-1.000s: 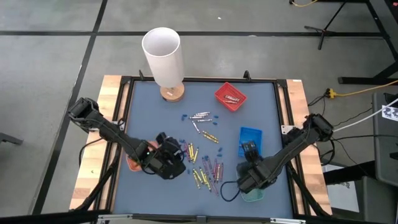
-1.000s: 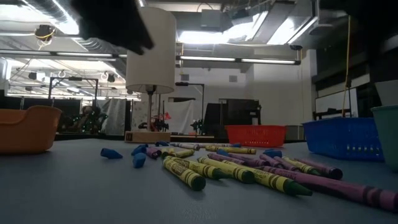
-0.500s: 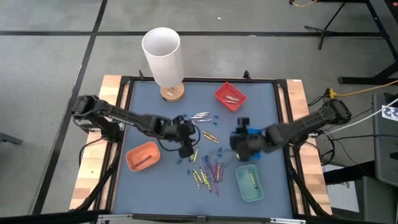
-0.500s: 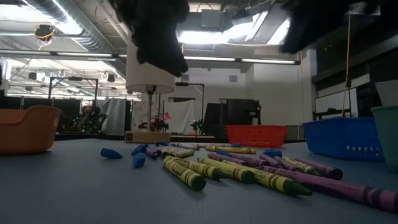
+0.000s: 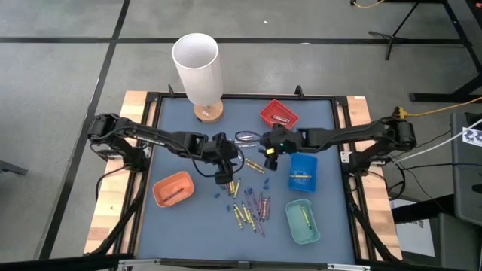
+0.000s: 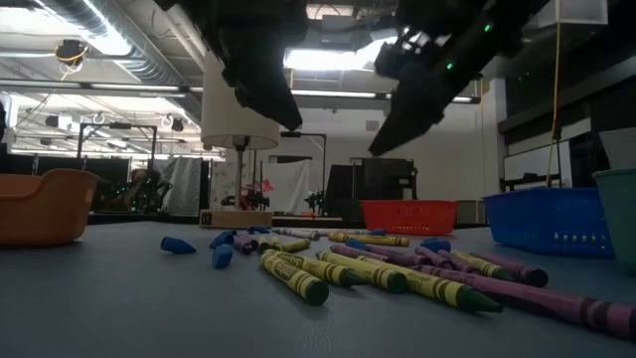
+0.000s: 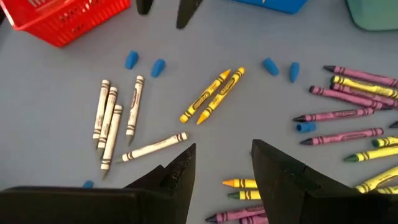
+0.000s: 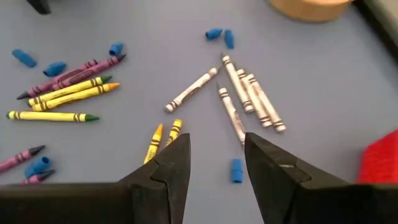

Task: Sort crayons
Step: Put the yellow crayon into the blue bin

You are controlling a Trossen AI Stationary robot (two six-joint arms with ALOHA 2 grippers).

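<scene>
Mat centre is crowded by the scattered crayons and small blue bits, over which the left gripper and right gripper, both open-jawed, are held close together. The edges are taken up by a white cylinder, red tray, blue tray, green tray and orange tray. Bare mat is left along the left edge and far right corner.

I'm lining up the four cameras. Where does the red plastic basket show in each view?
High view: the red plastic basket sits at the table's far side, right of centre.
Low view: the basket stands in the background, right of centre.
Left wrist view: top-left corner.
Right wrist view: a red sliver at the right edge.
Shared landmark: the cluster of silver-grey crayons beside it.
</scene>
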